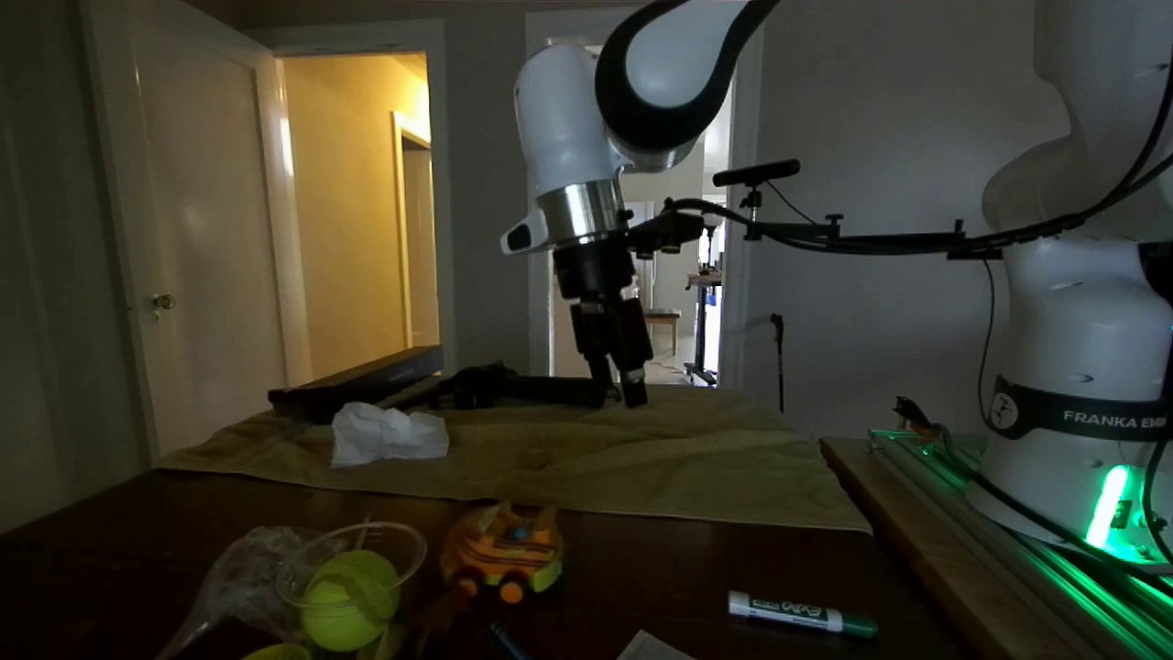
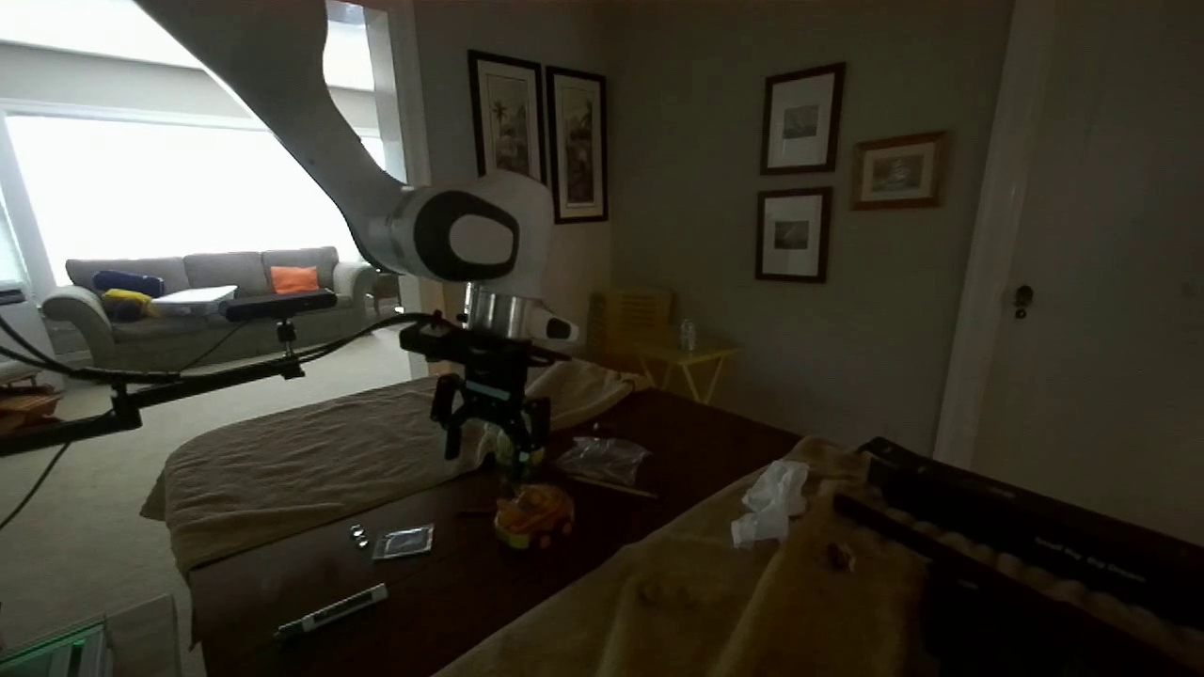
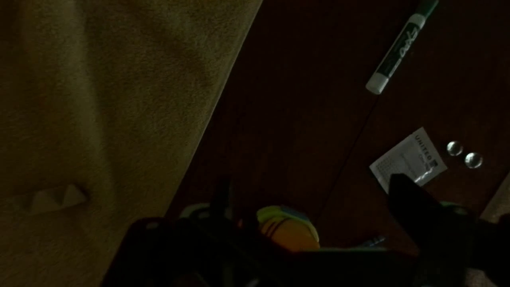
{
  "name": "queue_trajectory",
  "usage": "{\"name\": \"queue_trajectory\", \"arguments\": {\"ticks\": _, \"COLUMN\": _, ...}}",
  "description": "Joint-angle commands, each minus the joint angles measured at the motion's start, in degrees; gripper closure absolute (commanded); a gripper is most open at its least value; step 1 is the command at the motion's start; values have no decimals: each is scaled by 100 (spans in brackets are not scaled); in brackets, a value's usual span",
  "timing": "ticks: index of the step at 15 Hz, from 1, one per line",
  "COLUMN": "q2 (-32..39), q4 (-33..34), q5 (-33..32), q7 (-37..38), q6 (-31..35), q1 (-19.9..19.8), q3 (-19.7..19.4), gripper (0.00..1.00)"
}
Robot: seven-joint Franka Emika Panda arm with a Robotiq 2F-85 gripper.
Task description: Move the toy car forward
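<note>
1. Toy car (image 2: 534,515) upright on the bare dark table (image 2: 442,602), near a tan cloth (image 2: 696,602) and, in an exterior view, close by a clear cup (image 1: 399,550).
2. Gripper (image 2: 489,456) above the table, jaws spread wide, grasping nothing, clear of the car.
3. Step in hand, judging by that pose: the approach, with both grip and forward move ahead.
4. Centre before descending: car partly hidden by the gripper in the wrist view, perhaps off to one side of the jaws, hard to be sure in such darkness.
5. Come straight down astride the car's body, stopping short of the table; then close softly, firm enough to steer, not so hard as to pinch the car upward.
6. Move low, level and slow, along the line of the wheels (image 1: 511,591), without twisting.
7. Steer away from the cup and the marker (image 1: 802,616); let go only at a full stop, then lift straight up.
</note>
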Motion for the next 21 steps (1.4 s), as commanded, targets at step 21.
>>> {"name": "queue_trajectory", "arguments": {"ticks": 21, "q2": 266, "q4": -35, "q5": -373, "q7": 388, "q6": 1620, "q1": 271, "q3": -255, "gripper": 0}}
